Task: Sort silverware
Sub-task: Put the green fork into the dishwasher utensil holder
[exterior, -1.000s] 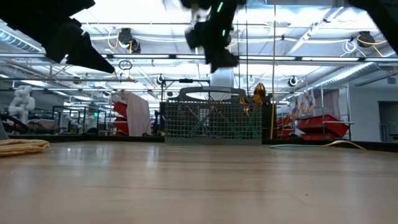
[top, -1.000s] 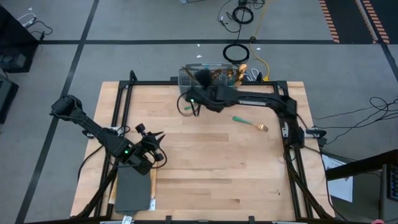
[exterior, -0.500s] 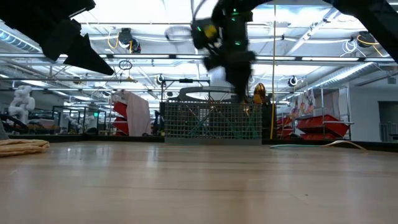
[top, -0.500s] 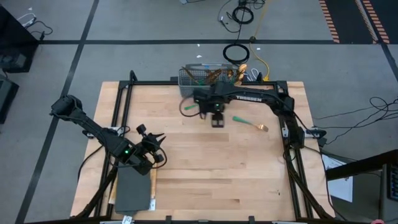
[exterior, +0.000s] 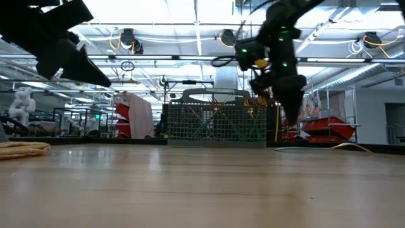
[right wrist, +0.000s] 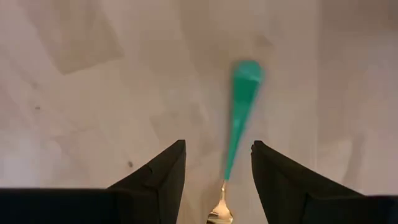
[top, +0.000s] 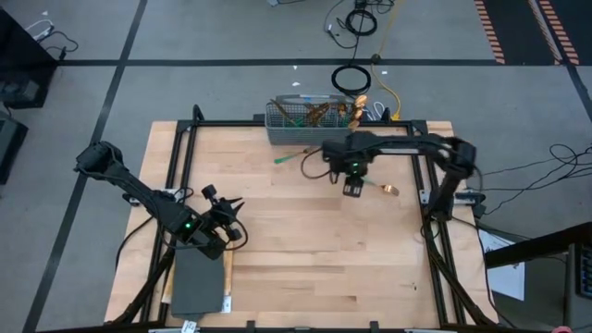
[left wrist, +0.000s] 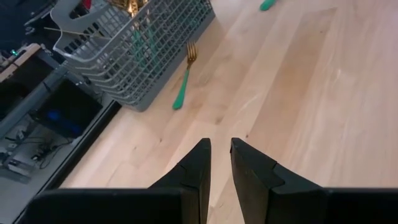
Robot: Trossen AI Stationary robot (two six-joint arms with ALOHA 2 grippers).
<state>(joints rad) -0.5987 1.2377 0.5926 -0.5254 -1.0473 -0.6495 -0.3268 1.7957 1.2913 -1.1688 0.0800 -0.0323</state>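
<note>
Pale wooden boards make up the table (top: 305, 250) I am working over from afar, with the grey mesh caddy (top: 313, 121) set at its far edge as my landmark.

My right gripper (top: 352, 188) hangs above the wood on the near side of the caddy, toward its right end. Its two dark fingers (right wrist: 163, 174) stand spread with bare table between them, gripping nothing. Directly under it lies a fork (right wrist: 239, 118) with a teal-green handle and a gold head. In the right wrist view the handle runs out ahead of the fingers, slightly nearer one of them, and the gold head sits low in the gap between the tips. From above, that gold head (top: 389, 191) pokes out just beside the gripper, on the side away from the caddy's middle. The claw is over the fork and not touching it.

Another fork (top: 289, 156) with the same green handle lies flat on the wood just in front of the caddy, near its middle, well clear of the right gripper. More gold-headed pieces (top: 356, 109) stand upright inside the caddy, spread along it.

My left gripper (top: 236, 220) waits far from the caddy, toward the near left part of the table beside a dark flat pad (top: 196, 282). Its fingers (left wrist: 198, 168) are nearly together, a thin slit between them, empty.
</note>
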